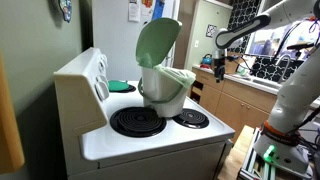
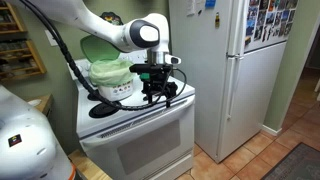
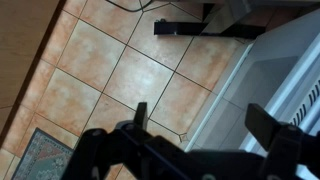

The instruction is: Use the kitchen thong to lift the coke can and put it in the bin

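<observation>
The bin (image 1: 166,90) sits on the stove surface (image 1: 152,142), lid (image 1: 158,40) tipped up to receive, while the gripper (image 2: 160,98) hangs at the front edge, jaws spread and empty.

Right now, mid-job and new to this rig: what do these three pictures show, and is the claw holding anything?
The machine is a white jointed arm ending in a black two-finger gripper. Two pictures come from cameras standing in the room. The third comes from a camera on the wrist, looking down past the fingers at the tiled floor in front of the stove. On the stove stands the bin, its green lid up. A fridge stands beside the stove. The jaws stand apart with nothing between them. No can or tongs show in any picture.
</observation>
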`<control>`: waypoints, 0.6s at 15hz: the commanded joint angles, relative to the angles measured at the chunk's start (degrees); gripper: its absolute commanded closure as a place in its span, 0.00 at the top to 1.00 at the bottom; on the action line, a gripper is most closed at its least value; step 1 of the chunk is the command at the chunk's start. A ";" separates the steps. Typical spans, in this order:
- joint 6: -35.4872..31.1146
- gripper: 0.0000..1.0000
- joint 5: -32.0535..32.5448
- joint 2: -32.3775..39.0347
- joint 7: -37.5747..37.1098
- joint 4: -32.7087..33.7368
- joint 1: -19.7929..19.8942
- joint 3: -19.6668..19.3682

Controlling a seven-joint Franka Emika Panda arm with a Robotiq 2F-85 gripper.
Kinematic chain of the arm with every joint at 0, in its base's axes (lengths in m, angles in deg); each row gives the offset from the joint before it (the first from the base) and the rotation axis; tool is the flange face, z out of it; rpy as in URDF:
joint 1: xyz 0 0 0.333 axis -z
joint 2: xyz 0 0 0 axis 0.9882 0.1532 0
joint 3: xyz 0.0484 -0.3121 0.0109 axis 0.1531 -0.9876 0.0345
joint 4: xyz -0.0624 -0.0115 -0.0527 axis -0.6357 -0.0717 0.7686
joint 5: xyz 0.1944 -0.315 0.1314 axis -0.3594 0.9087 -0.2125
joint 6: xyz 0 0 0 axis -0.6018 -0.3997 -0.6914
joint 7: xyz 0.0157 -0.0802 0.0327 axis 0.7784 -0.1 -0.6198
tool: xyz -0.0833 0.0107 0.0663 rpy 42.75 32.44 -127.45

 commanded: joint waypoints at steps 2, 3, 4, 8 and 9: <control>0.08 1.00 0.01 0.01 -0.04 0.06 -0.12 -0.09; 0.09 1.00 -0.86 0.77 -1.99 1.47 -0.35 0.39; 0.23 1.00 -2.56 1.23 -4.15 2.73 -0.67 0.82; -1.93 1.00 -7.77 3.72 -15.78 10.39 -2.47 4.40; -2.27 1.00 -9.05 5.11 -19.04 13.03 -2.94 5.43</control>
